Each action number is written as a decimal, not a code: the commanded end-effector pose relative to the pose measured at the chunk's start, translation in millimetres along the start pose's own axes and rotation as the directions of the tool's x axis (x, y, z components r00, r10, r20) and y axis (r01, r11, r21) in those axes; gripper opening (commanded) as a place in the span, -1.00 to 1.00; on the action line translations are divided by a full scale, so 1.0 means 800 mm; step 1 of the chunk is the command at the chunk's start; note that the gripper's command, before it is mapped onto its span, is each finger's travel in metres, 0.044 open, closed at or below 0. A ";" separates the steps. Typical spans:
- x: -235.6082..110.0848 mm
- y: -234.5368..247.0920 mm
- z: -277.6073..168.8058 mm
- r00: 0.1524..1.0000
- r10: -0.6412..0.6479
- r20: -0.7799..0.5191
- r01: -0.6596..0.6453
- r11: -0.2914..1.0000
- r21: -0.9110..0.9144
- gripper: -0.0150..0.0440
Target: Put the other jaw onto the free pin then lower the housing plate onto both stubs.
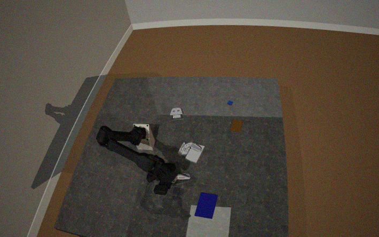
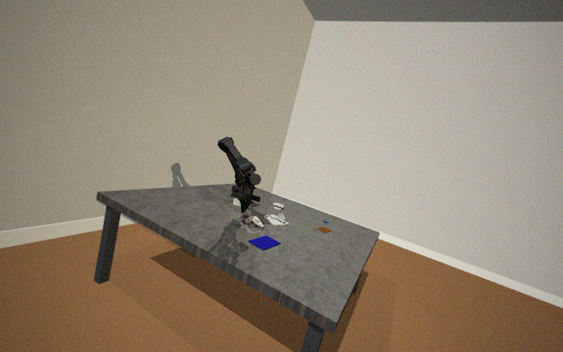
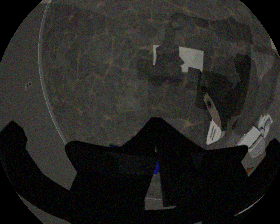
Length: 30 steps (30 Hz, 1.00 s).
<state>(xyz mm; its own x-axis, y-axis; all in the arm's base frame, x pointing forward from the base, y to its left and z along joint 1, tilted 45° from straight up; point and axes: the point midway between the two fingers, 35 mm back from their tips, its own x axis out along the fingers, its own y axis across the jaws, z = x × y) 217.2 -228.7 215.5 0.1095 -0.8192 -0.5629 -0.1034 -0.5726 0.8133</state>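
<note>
landmark: the white base (image 1: 195, 156) (image 2: 275, 222) (image 3: 252, 137).

step in hand, as judged: going after the loose jaw (image 1: 183, 177) (image 2: 256, 222) (image 3: 214, 132), which is lying flat on the table (image 1: 244, 176) (image 2: 178, 209) (image 3: 101, 85), below the base as the top view shows it. the gripper (image 1: 167, 173) (image 2: 243, 210) (image 3: 155, 121) is hovering over the table on the loose jaw's side of the base, fingertips pressed together, pinching nothing. the second jaw is not yet on its pin; the pins and teeth are too small to make out.

next move, as judged: spreading the fingers, lining them up across the loose jaw's body, then descending. coming down shut would probably nudge it. afterwards, turning it to suit the free pin and easing it in, so the teeth are meshing and not riding up.

the housing plate (image 1: 176, 112) (image 2: 277, 205) is waiting above the base in the top view, well apart; it is coming last.

other things: a blue panel (image 1: 206, 205) (image 2: 264, 242) is lying below the base in the top view; an orange piece (image 1: 236, 125) (image 2: 323, 230) and a small blue piece (image 1: 229, 102) (image 2: 325, 221) are lying up and right of it. none is standing between loose jaw and base. dim light and the arm's shadow may be hampering alignment.
</note>
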 end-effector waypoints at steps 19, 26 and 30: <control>-0.039 -0.133 0.015 0.981 -0.166 0.098 0.192 0.897 -0.398 -0.49; -0.035 -0.135 0.015 0.981 -0.167 0.099 0.193 0.897 -0.398 -0.49; -0.027 -0.137 0.016 0.981 -0.168 0.100 0.194 0.897 -0.397 -0.49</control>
<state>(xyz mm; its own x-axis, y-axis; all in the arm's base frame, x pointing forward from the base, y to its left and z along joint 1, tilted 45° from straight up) 214.6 -146.3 142.9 0.0322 -0.7118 -0.7016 0.3119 -0.6598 0.6837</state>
